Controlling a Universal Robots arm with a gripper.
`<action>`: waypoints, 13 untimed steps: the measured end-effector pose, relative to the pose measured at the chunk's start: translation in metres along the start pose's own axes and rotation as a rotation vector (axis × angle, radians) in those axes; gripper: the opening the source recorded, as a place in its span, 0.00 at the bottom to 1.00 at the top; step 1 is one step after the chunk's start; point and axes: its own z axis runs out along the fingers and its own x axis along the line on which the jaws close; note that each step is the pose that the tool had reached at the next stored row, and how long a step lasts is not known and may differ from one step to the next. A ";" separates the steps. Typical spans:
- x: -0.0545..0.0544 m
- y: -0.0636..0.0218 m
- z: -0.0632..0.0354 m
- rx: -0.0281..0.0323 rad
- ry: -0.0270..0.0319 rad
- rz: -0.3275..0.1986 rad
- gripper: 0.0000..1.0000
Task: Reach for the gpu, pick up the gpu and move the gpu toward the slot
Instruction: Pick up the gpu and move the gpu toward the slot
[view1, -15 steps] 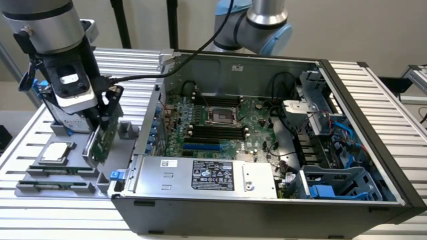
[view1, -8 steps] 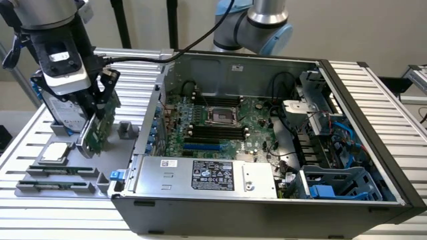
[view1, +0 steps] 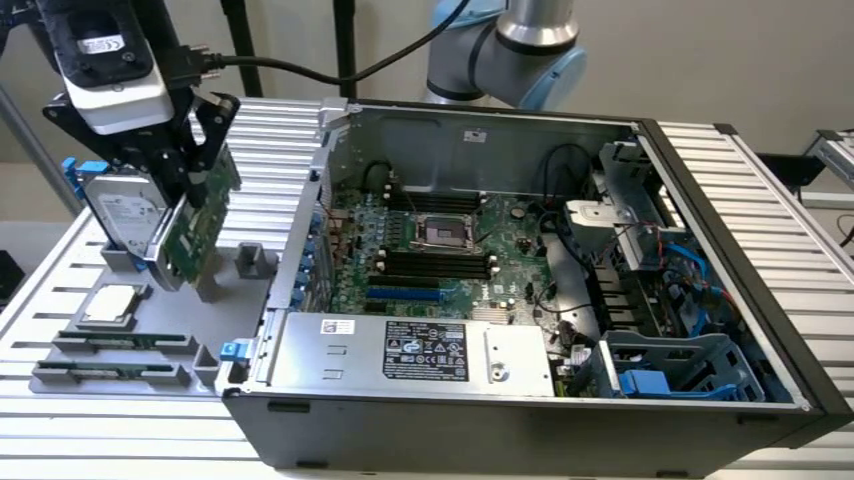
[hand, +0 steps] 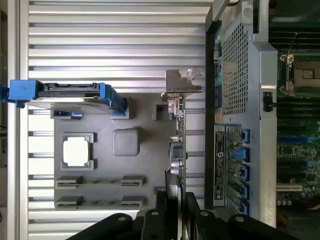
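Claw (hand: 176, 212) on the Universal Robots arm sits closed on the gpu (view1: 200, 240), one finger on each face of the green card, gripping at its upper edge. The card is held on edge above the grey holder (hand: 145, 150) on the ribbed table (view1: 120, 430), just beside the hard drive (view1: 123, 215) w/ blue rails. Its lower edge has cleared the holder.

In the wrist view the gpu is seen edge-on. Its long axis runs straight away from the claw to the silver bracket (hand: 182, 82) at the far end, so the grip is near the end opp. the bracket, not mid-card.

The key relation is that the card is directly under the claw, while the slot lies off to the exterior view's right, inside the open computer case (view1: 534, 430). The likely target is the blue slot (view1: 404, 295) on the motherboard, well apart from the holder, w/ the case's side wall between the two. The square processor chip (view1: 110, 303) rests in its own pocket, near the card's foot but not touching it.
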 end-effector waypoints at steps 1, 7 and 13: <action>-0.002 -0.0001 -0.0044 -0.0001 0.0003 0.000 0.26; -0.026 -0.0017 -0.0309 -0.0015 0.0044 0.000 0.26; -0.054 -0.0027 -0.0556 -0.0063 0.0121 0.000 0.26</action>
